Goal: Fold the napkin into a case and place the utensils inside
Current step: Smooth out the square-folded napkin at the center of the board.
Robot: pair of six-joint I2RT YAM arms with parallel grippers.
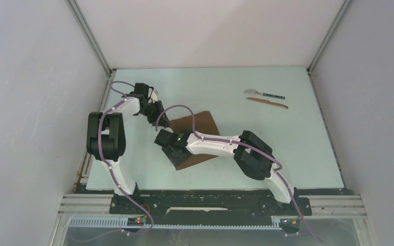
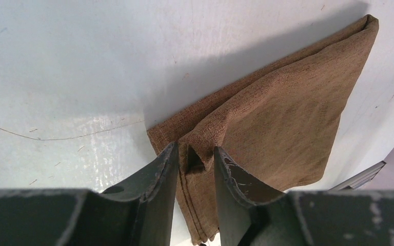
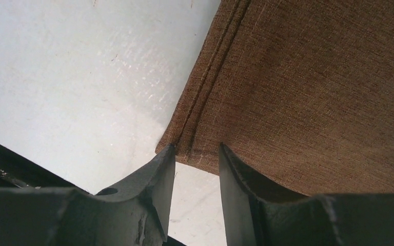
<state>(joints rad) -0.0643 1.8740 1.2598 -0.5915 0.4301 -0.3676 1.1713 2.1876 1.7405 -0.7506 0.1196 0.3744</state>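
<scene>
Folding is barely begun: the doubled dark-brown cloth napkin (image 1: 200, 123) is pinched by the left tool (image 2: 195, 154), the right tool (image 3: 197, 151) is set at a corner with its hold not to be told, and the two slim utensils (image 1: 267, 95) are left untouched far right.

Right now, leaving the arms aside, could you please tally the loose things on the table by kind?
Cloth: 1, the brown napkin.
Utensils: 2, a teal-handled utensil and a reddish-brown knife.
Total: 3.
</scene>
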